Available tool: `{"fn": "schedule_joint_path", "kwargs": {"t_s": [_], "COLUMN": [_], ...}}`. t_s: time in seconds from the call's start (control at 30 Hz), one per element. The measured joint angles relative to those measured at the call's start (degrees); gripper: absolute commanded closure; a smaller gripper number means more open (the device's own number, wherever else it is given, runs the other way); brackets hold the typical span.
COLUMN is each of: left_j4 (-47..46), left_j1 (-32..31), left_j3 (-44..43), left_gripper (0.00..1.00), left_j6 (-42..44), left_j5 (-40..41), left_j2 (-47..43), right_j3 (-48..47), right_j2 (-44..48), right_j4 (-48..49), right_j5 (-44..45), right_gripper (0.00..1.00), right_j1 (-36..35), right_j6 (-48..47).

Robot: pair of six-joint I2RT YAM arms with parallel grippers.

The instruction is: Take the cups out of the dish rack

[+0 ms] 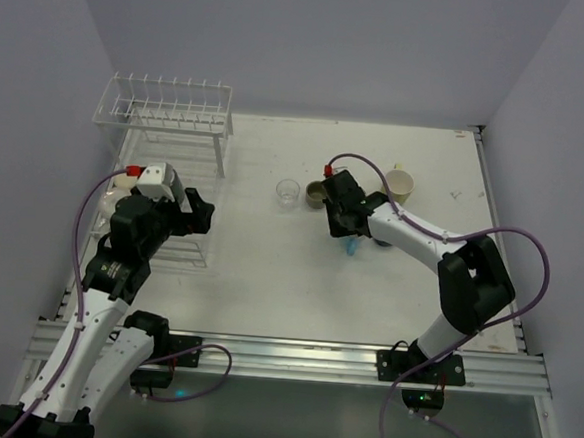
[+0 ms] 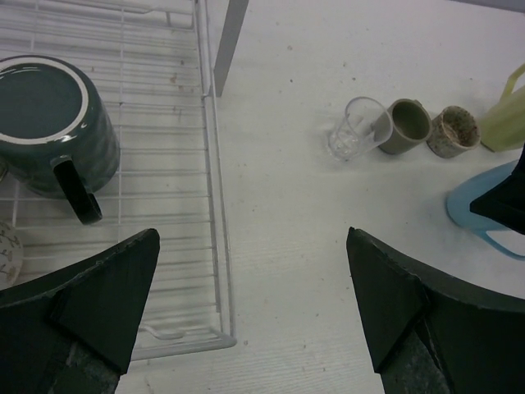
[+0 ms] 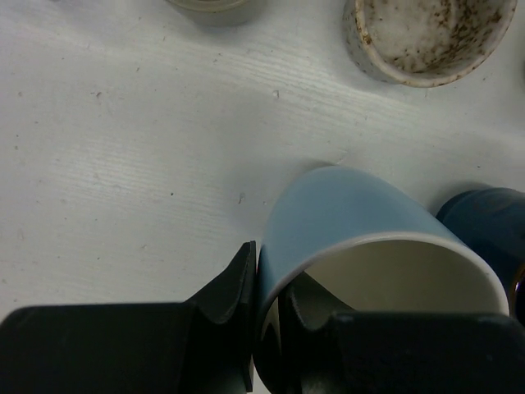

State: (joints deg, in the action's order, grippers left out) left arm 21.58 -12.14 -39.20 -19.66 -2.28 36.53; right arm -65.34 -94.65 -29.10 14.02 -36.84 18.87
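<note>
There is 1 dish rack (image 1: pixel 169 110). In it are 1 dark mug (image 2: pixel 49 123) and some pale cups (image 2: pixel 6 250). Outside it are 6 more: 1 clear glass (image 1: pixel 288 193), 1 tan cup (image 2: pixel 406 125), 1 speckled cup (image 2: pixel 453 131), 1 yellow-green mug (image 1: pixel 400 182), 1 light blue cup (image 3: pixel 344 222), 1 dark blue cup (image 3: pixel 484 222).

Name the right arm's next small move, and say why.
Probably ease the light blue cup down onto the table and open the jaws. The right gripper pinches the cup's wall, one finger inside and one outside. The cup is close beside the speckled cup, which stands out of the rack. Whether the blue cup touches the table is unclear.
</note>
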Motion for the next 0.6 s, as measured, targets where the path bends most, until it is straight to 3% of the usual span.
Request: {"fn": "schedule_joint_path", "kwargs": {"t_s": [0.03, 0.13, 0.47, 0.6], "left_j4": [0.17, 0.9, 5.84, 6.93], "left_j1": [0.0, 0.0, 0.0, 0.0], "left_j3": [0.0, 0.0, -2.95, -5.27], "left_gripper": [0.0, 0.0, 0.0, 0.0], "left_j6": [0.02, 0.17, -2.25, -4.37], "left_j5": [0.87, 4.52, 15.04, 19.1], "left_j2": [0.04, 0.61, 6.01, 6.73], "right_j3": [-0.11, -0.15, -0.2, 0.81], "right_j2": [-0.28, -0.76, 1.7, 7.1], "right_j4": [-0.02, -0.02, 0.42, 1.2], "right_j5": [0.24, 0.81, 1.31, -0.24], "right_gripper": [0.85, 0.59, 0.35, 0.1], "right_j1": [0.02, 0.07, 0.11, 0.11], "right_j6": [-0.24, -0.79, -1.53, -1.25]}}
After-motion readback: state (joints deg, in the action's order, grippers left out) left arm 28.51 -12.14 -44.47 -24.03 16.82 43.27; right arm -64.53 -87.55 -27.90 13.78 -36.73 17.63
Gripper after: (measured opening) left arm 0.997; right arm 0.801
